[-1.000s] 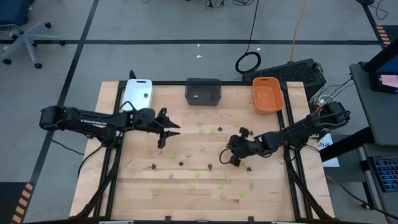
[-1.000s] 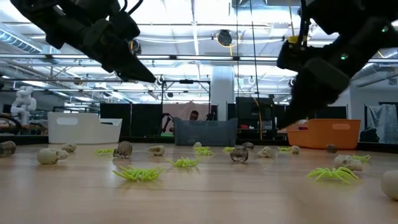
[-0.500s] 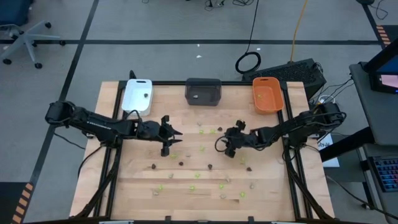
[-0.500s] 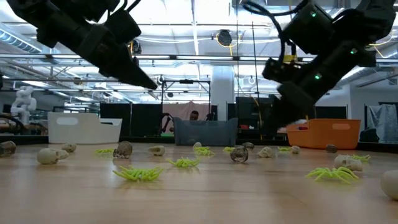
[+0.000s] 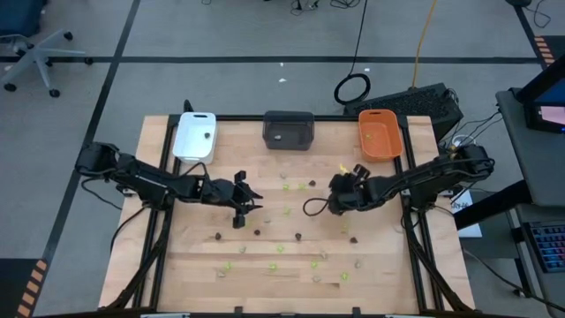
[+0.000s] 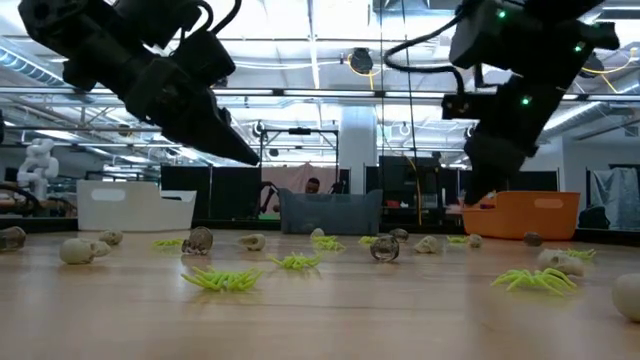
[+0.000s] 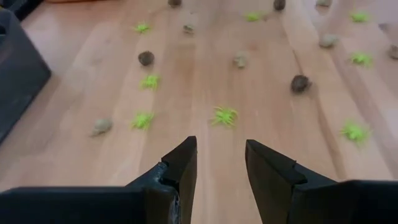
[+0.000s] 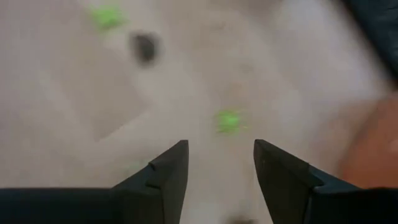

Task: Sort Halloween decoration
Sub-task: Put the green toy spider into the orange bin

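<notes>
Small Halloween decoration pieces lie scattered on the wooden table (image 5: 177, 265): lime green spiders (image 5: 285, 210), dark lumps (image 5: 298, 236) and pale beige ones (image 5: 357, 262). My left gripper (image 5: 250, 205) hovers open left of the table's middle, slanting down. A green spider (image 7: 225, 116) lies on the wood just ahead of its fingers (image 7: 221, 162). My right gripper (image 5: 340, 187) hangs open right of the middle, tipped downward, above the table (image 6: 480, 195). A blurred green piece (image 8: 229, 121) shows beyond its open fingers (image 8: 221, 165).
Three trays stand along the far edge: a white one (image 5: 194, 134), a dark grey one (image 5: 289, 130) and an orange one (image 5: 380, 135). More pieces lie toward the near edge (image 5: 313, 263). A dark piece (image 8: 144, 46) lies ahead of the right gripper.
My left gripper has gone down and toward the near edge and the table's middle, staying open. My right gripper has moved toward the far edge, risen a little and tipped its fingers steeply downward.
</notes>
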Controlling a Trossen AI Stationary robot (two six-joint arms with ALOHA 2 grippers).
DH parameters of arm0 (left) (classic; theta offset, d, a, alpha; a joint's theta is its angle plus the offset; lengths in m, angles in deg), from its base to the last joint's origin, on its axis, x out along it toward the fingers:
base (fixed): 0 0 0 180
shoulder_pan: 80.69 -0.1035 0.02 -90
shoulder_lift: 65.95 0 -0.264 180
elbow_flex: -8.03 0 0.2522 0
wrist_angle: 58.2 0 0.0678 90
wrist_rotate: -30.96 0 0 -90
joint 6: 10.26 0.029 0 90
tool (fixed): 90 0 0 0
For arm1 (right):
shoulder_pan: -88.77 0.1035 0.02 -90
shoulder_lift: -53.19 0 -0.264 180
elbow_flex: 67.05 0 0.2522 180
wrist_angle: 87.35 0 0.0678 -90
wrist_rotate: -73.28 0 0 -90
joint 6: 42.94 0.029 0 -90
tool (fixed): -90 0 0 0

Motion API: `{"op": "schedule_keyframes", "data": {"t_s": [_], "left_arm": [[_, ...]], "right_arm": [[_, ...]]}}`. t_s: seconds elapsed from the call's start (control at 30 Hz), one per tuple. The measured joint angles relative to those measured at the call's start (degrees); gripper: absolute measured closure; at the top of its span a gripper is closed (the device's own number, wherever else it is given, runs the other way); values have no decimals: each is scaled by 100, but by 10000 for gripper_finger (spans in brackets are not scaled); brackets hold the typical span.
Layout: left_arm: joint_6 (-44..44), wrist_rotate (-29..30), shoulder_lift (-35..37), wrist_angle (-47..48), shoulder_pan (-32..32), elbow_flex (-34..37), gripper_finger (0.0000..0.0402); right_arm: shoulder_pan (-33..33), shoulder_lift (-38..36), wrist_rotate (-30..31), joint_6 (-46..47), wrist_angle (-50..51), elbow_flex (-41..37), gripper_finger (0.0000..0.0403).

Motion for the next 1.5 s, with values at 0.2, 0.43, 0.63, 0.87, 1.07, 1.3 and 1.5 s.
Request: {"op": "schedule_keyframes", "data": {"t_s": [0.2, 0.43, 0.63, 0.87, 1.07, 1.3, 1.5], "left_arm": [[47, -12, -31, -427, 119, -2, 268], [180, 16, -24, -640, 105, -2, 268], [464, 88, -24, -1025, 104, -2, 268], [556, 123, -24, -1281, 104, -2, 268], [673, 165, -24, -1282, 104, -2, 268], [670, 178, -24, -1272, 104, -2, 268], [664, 178, -24, -1208, 104, -2, 268]], "right_arm": [[-194, 64, 188, -997, -981, -231, 236], [-619, 59, 21, -1484, -2261, -997, 236], [-1109, 61, -505, -1550, -3557, -1795, 236], [-1428, 37, -1085, -1615, -4776, -2406, 257], [-1435, 41, -1144, -1524, -4884, -2536, 343], [-1432, 56, -1113, -1661, -5222, -2559, 392], [-1424, -154, -1243, -1875, -5536, -2574, 402]]}}
